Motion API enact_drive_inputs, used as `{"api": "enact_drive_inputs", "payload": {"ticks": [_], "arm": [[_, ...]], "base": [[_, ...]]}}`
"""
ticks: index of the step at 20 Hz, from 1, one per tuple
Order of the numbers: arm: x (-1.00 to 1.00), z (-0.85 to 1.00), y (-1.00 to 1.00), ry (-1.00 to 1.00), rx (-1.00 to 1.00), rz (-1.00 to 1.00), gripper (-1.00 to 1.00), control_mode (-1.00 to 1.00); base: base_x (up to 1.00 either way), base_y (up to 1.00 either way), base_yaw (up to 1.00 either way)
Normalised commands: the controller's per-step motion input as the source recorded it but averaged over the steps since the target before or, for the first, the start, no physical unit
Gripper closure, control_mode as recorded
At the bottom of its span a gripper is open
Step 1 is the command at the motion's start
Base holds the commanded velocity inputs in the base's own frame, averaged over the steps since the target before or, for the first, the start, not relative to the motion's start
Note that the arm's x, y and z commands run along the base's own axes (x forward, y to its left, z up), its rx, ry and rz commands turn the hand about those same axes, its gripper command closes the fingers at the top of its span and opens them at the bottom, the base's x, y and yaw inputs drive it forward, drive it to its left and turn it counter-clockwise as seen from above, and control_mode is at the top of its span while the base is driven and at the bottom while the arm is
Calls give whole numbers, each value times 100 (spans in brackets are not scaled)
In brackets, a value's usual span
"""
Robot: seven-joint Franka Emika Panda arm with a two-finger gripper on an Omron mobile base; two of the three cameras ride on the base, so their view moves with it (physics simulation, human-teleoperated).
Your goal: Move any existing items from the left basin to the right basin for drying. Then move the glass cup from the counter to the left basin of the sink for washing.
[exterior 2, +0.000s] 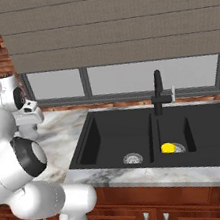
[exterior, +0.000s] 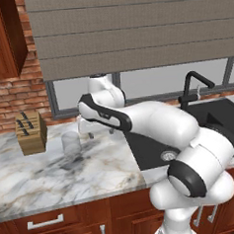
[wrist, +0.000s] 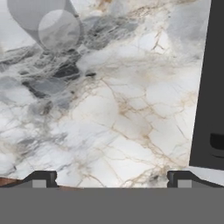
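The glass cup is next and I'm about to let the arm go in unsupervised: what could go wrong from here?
1. The glass cup is clear and faint against the veined counter, so the open tool may close off-centre and tip it.
2. The knife block stands close beside it; a wide approach could clip it.
3. The faucet overhangs the sink's divider just beyond the left basin.
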Motion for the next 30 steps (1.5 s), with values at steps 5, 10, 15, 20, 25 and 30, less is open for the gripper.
{"api": "enact_drive_inputs", "payload": {"ticks": [5,10,15,20,25,30], "arm": [[24,0,21,0,0,0,-100,-100],[21,0,21,0,0,0,-100,-100],[16,0,10,0,0,0,-100,-100],[13,0,2,0,0,0,-100,-100],[10,0,0,0,0,0,-100,-100],[9,0,0,0,0,0,-100,-100]], "base": [[0,0,0],[0,0,0],[0,0,0],[0,0,0],[0,0,0],[0,0,0]]}}
